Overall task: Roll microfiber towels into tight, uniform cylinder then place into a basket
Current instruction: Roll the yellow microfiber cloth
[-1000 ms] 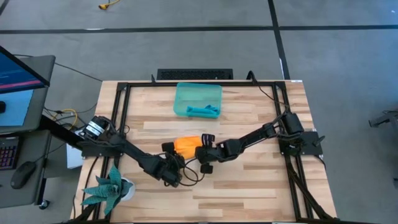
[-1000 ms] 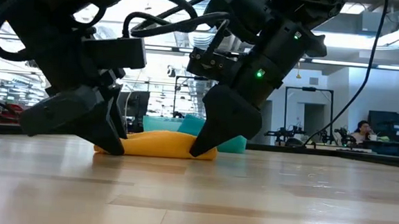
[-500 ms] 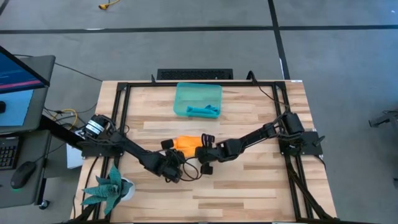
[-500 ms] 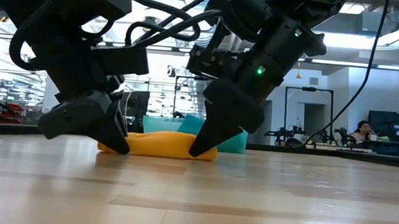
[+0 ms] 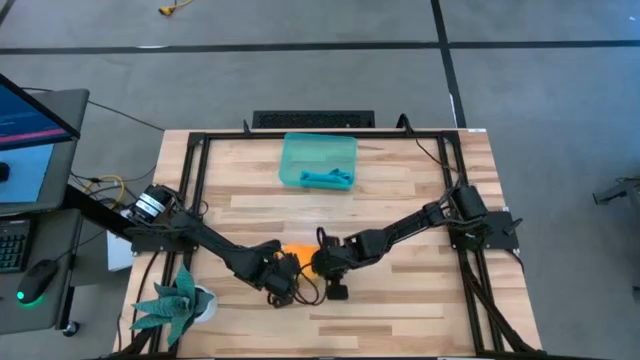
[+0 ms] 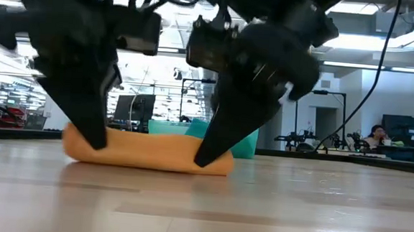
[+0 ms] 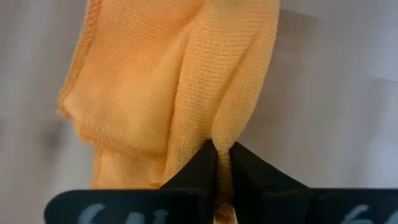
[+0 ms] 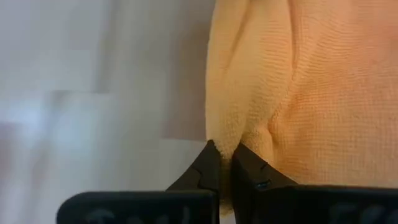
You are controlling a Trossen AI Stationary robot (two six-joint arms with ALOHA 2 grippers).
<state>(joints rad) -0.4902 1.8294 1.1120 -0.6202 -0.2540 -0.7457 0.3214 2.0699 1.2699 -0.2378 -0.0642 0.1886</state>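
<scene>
Orange towel [image 6: 147,152] folded on the surface [image 5: 400,300], left gripper [image 7: 222,163] pinching one end, right gripper [image 8: 224,163] pinching the other, blue towel [image 5: 325,179] in basket [image 5: 291,150] well apart

The light wooden worktop [image 5: 400,300] carries a translucent teal basket [image 5: 318,161] near its far edge, a folded orange towel [image 6: 147,153] lying near the middle, and a green spiky plant in a white pot [image 5: 180,303] at its near left corner.
</scene>
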